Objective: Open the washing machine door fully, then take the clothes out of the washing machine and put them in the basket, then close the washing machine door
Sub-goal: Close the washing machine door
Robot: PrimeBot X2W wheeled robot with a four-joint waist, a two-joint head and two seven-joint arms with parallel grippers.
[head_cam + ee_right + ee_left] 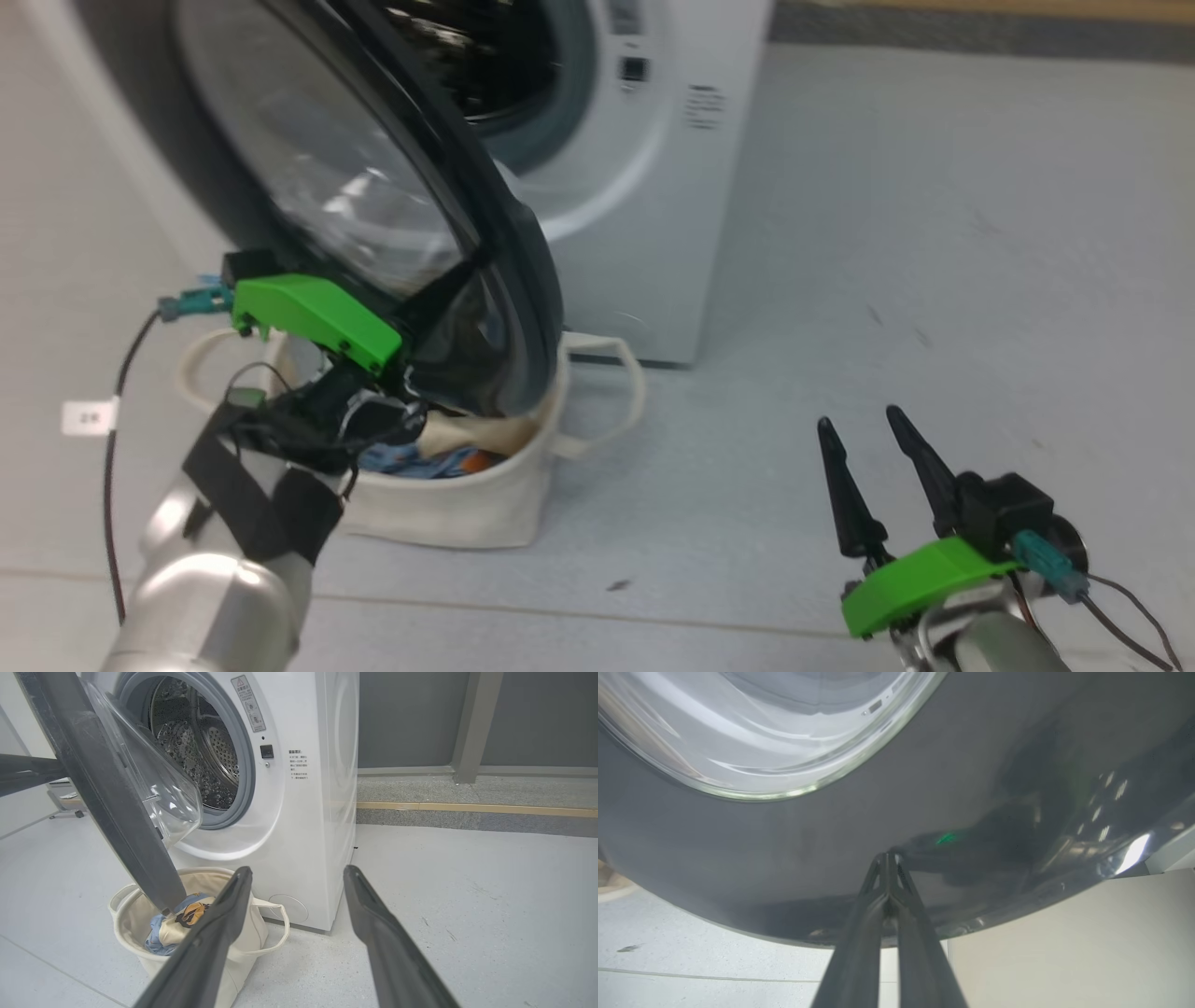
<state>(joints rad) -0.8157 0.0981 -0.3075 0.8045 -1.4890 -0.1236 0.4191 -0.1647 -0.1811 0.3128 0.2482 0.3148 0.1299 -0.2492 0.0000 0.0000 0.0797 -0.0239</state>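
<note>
At the tips of the left fingers [867, 919], pressed together: the washing machine door [971, 765] rim (glossy black); right fingers [373, 919] spread, empty.

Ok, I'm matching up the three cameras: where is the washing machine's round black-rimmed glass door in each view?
Head view: the round black-rimmed glass door takes the upper left, above the cream canvas basket.
Left wrist view: the door spans the top and middle, seen close up.
Right wrist view: the door stands edge-on at the left.
Shared landmark: the pale grey floor.
</note>
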